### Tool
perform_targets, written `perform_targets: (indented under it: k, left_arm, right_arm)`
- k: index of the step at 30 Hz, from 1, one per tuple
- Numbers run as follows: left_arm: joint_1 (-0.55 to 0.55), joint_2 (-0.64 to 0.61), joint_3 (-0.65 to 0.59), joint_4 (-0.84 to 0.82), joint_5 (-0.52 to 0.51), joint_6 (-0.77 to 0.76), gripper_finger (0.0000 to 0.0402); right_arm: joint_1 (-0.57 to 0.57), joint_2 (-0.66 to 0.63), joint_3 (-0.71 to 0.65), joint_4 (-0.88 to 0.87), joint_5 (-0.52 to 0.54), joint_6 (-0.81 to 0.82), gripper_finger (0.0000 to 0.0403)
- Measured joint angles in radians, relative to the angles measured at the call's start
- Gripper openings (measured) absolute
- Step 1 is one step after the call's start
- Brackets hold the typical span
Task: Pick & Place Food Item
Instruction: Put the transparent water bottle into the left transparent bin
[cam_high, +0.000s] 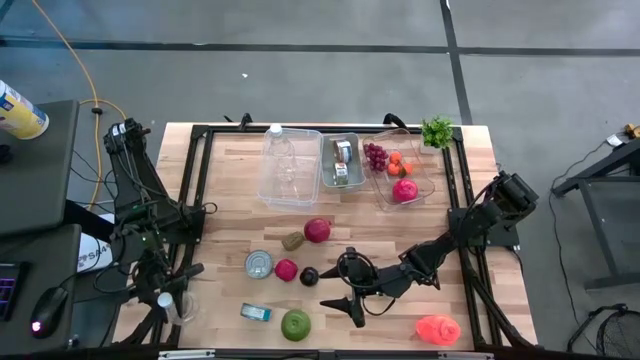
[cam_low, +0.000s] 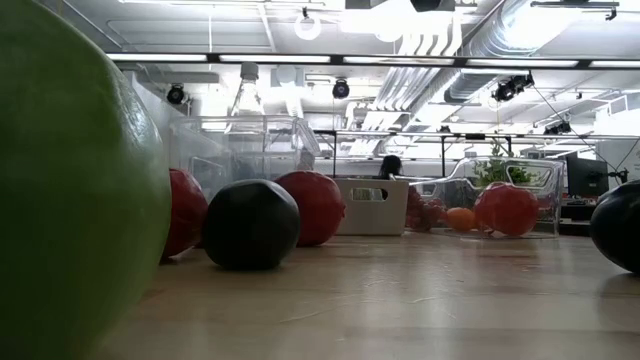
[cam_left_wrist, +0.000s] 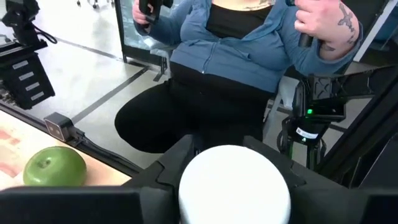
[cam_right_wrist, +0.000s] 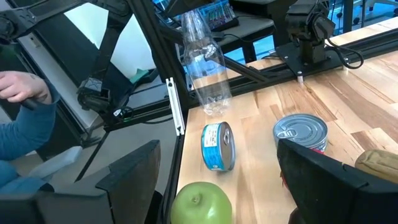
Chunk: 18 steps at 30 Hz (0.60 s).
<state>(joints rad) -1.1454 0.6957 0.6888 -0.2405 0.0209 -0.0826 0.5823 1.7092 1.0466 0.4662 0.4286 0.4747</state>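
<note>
Wooden table (cam_high: 230, 225) on a grey floor, black frame round it; left arm parked at the table's 8 o'clock edge, left gripper (cam_high: 165, 300) closed around a clear bottle (cam_left_wrist: 234, 183) with a white cap; right arm reaching in from 4 o'clock, right gripper (cam_high: 345, 305) high over the wood with fingers (cam_right_wrist: 134, 171) spread wide, holding nothing; clear bins (cam_high: 291, 165) along 12 o'clock, one with grapes and red fruit; green apple (cam_high: 296, 323) at 6 o'clock, below the open gripper; blue tin (cam_high: 255, 312) and silver can (cam_high: 260, 264) toward 7 o'clock; dark plum (cam_high: 309, 276) near centre; person in blue jacket (cam_left_wrist: 242, 43) seated beyond the table.
</note>
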Motion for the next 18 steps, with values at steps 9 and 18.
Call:
perform_targets:
  k: [9,18]
  left_arm:
    - [0.0,0.02,0.0,0.003,0.007,0.072,0.0174]
    - [0.072,0.02,0.011,0.024,0.0,0.172,0.0131]
  right_arm:
    - [0.0,0.0,0.0,0.0,0.0,0.003,0.0311]
    - [0.0,0.0,0.0,0.0,0.0,0.002,0.0311]
